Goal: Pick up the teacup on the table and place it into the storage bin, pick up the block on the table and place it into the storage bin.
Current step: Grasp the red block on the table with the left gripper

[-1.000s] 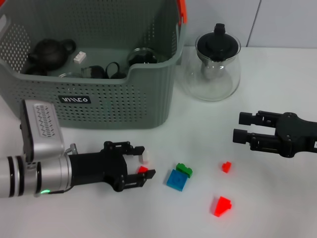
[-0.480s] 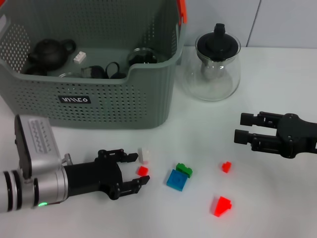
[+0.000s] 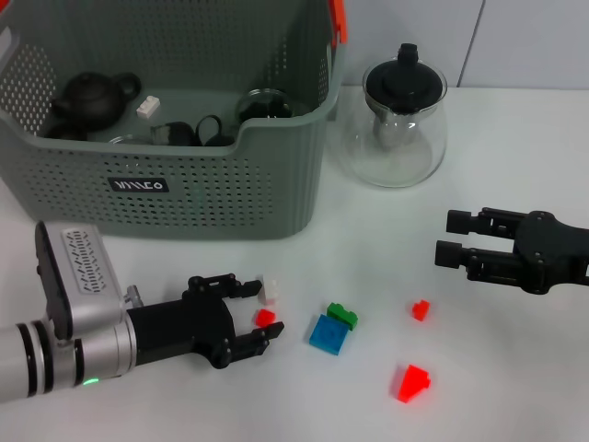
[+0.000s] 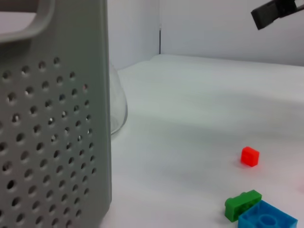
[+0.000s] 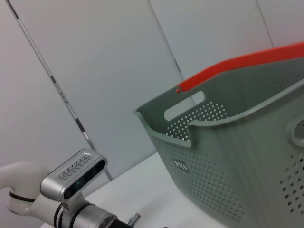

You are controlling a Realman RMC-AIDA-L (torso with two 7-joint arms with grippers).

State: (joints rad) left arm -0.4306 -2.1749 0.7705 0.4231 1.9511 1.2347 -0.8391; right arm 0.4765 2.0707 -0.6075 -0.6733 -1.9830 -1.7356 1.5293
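My left gripper lies low on the table in front of the storage bin and is open. A small red block sits on the table between its fingers. A small white block rests just off the upper fingertip. Further right lie a blue block touching a green block, a tiny red block and a larger red block. My right gripper hovers open at the right, holding nothing. No teacup shows on the table.
A glass teapot with a black lid stands right of the bin. Inside the bin lie a black teapot, glassware with black handles and a white block. The left wrist view shows the bin wall close by.
My left gripper has drawn back slightly toward the left, and its fingers still straddle the small red block. The right gripper has stayed put.
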